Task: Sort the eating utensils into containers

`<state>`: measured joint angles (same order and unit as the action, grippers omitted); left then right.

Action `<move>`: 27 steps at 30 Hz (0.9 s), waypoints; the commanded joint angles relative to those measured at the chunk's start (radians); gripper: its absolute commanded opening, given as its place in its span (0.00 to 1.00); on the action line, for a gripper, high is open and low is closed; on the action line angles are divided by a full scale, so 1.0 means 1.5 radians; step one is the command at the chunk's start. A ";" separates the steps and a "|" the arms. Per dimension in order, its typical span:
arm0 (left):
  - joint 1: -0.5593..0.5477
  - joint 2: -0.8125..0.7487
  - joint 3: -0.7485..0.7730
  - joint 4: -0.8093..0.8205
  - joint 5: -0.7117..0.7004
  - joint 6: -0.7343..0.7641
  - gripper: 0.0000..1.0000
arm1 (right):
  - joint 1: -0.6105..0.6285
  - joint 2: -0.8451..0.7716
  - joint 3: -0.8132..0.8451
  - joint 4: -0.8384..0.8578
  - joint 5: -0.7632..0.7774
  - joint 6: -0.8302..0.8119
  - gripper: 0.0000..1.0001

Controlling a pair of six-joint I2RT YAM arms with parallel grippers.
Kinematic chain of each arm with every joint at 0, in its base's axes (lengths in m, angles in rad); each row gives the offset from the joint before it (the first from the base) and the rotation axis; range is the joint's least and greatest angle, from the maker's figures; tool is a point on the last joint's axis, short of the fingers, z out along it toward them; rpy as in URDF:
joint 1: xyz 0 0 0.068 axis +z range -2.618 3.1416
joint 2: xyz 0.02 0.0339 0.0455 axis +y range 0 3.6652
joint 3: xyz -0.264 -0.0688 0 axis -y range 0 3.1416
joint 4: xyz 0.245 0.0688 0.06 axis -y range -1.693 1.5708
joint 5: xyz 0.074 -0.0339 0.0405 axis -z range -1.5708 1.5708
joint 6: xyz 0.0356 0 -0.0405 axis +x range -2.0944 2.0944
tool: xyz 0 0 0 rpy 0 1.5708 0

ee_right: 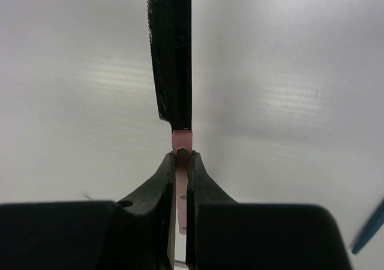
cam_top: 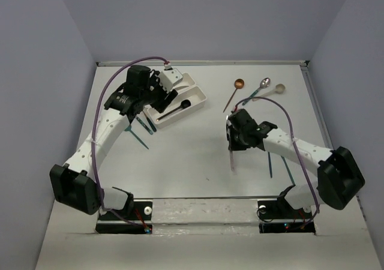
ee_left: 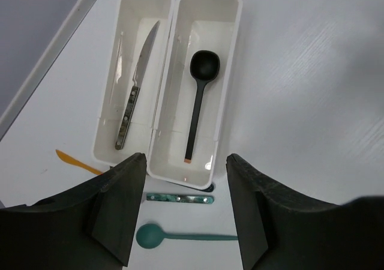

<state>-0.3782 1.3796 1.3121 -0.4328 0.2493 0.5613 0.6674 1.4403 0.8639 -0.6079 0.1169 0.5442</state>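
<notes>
Right gripper (ee_right: 180, 162) is pressed together on the pink handle of a black-bladed knife (ee_right: 173, 60), low over the table (ee_right: 288, 72) right of centre. It is well apart from the two white trays (ee_left: 223, 114) beneath the spread left gripper (ee_left: 186, 162). Slim, stiff, probably light and slick, the knife could pivot between the pads, so this hold just behind the blade, likely near its balance, seems sensible.
</notes>
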 commanded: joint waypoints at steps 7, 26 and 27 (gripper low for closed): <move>-0.028 -0.070 0.023 -0.053 0.230 -0.084 0.68 | 0.003 -0.068 0.183 0.400 0.030 0.018 0.00; -0.119 0.000 -0.014 0.130 0.117 -0.177 0.82 | 0.015 -0.008 0.200 0.589 -0.029 0.109 0.00; -0.119 0.011 -0.009 0.135 0.114 -0.177 0.82 | 0.015 -0.005 0.201 0.589 -0.033 0.111 0.00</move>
<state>-0.5545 1.3510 1.2781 -0.2905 0.4438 0.3248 0.6823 1.4590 1.1507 0.1753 0.0982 0.6884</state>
